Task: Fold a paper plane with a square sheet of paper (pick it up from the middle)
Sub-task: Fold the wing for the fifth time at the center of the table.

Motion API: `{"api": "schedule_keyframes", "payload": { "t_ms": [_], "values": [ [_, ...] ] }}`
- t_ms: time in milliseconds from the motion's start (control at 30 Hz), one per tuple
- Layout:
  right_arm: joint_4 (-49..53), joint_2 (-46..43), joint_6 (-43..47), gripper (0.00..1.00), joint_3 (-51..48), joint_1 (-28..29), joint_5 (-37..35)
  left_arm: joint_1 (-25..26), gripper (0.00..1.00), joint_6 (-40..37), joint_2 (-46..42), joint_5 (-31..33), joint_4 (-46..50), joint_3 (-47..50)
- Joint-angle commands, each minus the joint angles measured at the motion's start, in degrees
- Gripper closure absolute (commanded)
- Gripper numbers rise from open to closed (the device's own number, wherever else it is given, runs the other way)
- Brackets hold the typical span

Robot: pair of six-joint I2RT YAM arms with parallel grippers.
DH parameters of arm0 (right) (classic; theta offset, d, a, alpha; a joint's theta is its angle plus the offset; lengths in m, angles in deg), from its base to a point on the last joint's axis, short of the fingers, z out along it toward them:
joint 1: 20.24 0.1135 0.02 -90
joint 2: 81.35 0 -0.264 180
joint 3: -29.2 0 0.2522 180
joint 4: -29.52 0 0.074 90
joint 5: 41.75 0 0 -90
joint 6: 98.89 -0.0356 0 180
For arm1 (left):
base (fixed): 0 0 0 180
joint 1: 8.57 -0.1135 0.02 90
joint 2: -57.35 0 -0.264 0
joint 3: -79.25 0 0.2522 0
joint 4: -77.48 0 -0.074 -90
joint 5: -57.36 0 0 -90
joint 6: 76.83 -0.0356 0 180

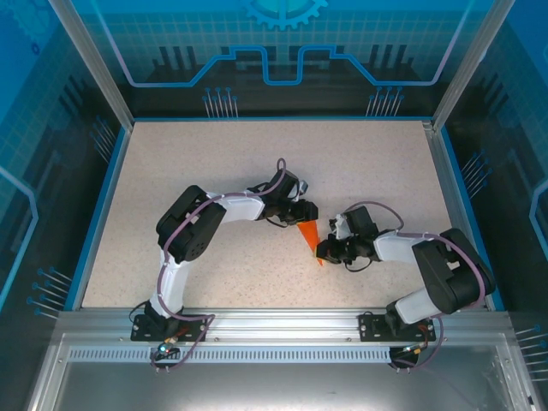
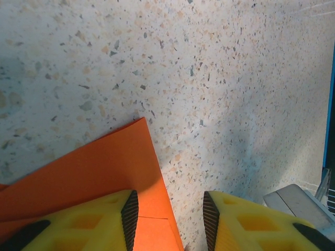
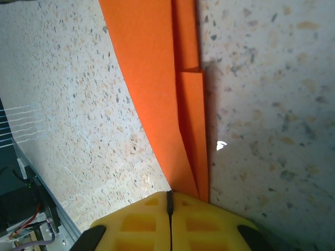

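Though pressed near its narrow tip by closed right gripper [image 3: 170, 201], lay at centre of table [image 1: 214, 163] as orange paper plane [image 1: 306, 235], with left gripper [image 2: 168, 212] partly open, empty, over wide end. Judged light, limp, easily creased; best taken along layered centre fold.

Speckled beige tabletop [image 1: 171, 163] is seen across the frame centre, edged by a blue rim [image 1: 98, 223]. Translucent blue panels [image 1: 282, 51] printed with circuit lines and a gear motif [image 1: 285, 10] are set behind and at both sides. An aluminium rail [image 1: 282, 321] is mounted along the bottom.
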Motion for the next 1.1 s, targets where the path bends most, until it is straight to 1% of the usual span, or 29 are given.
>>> {"api": "schedule_keyframes", "payload": {
  "t_ms": [0, 233, 333, 500, 633, 733, 800, 867, 1067],
  "values": [
    [8.0, 0.1, 1.3, 0.94, -4.1, 0.5, -0.6, -0.5, 0.59, -0.2, 3.0, 2.3, 2.4, 2.3],
    [9.3, -4.0, 1.1, 0.93, -7.0, 0.5, -0.2, -0.8, 0.6, -0.1, 2.9, 2.2, 2.2, 2.4],
    [12.0, -5.6, 1.3, 0.93, -6.9, 0.3, -0.7, -0.8, 0.6, 0.0, 3.0, 2.3, 2.1, 2.5],
    [12.5, -9.7, 0.5, 0.93, -5.5, -0.3, 0.1, -0.8, 0.6, -0.2, 2.9, 1.9, 2.0, 2.6],
    [13.3, -16.0, -1.2, 0.92, -2.8, -0.2, -2.6, -0.8, 0.59, -1.0, 3.2, 2.1, 2.6, 2.1],
    [11.0, -18.7, -3.1, 0.88, -1.1, -0.5, -4.2, -0.9, 0.59, -1.1, 3.4, 1.8, 2.7, 1.8],
    [8.8, -17.8, -4.0, 0.86, 0.6, -0.5, -3.3, -0.8, 0.59, -1.1, 3.3, 1.7, 2.7, 1.8],
    [6.4, -14.8, -4.6, 0.86, 2.5, -0.3, -1.5, -0.8, 0.59, -1.1, 3.3, 1.6, 2.8, 1.8],
    [0.2, -3.3, -5.9, 0.86, 7.1, 0.2, 0.6, -0.8, 0.59, -1.0, 3.3, 1.4, 2.8, 1.9]
  ]
}}
